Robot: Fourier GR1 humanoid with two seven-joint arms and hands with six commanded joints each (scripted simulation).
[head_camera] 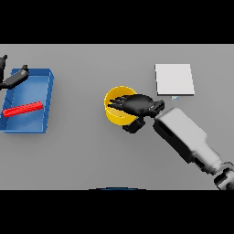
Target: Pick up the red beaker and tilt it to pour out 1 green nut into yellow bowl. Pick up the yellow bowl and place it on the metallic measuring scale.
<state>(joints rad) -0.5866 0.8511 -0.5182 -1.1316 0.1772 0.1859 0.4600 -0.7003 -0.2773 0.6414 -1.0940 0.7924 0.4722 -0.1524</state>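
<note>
So the yellow bowl (115, 114) sat upright near the middle of the grey table (82, 151), its round opening facing straight up. Being round, it had no real long axis to speak of. The right hand (137, 105) was directly over it, coming in from the lower right on a white and grey arm (187, 137). Its fingers were stretched out pretty much straight, pointing toward the left across the bowl's mouth, and the thumb hung down on the near side by the bowl's rim. Looked more like a flat, relaxed hand hovering than any real grab, though I couldn't tell whether it was actually touching the rim.

Over on the far left was a blue bin (32, 98), a rectangular one, and lying inside it was a red thing (23, 109) on its side. Its long axis ran roughly left to right, with the right end tipped a bit toward the far side. From that angle it read as a flat red bar more than a beaker, honestly.

The left hand (13, 78) showed at the upper left edge, over the bin's far corner; couldn't tell how it was set.

The scale (174, 79), a pale square plate, sat behind and to the right of the bowl, well apart from it.
</note>
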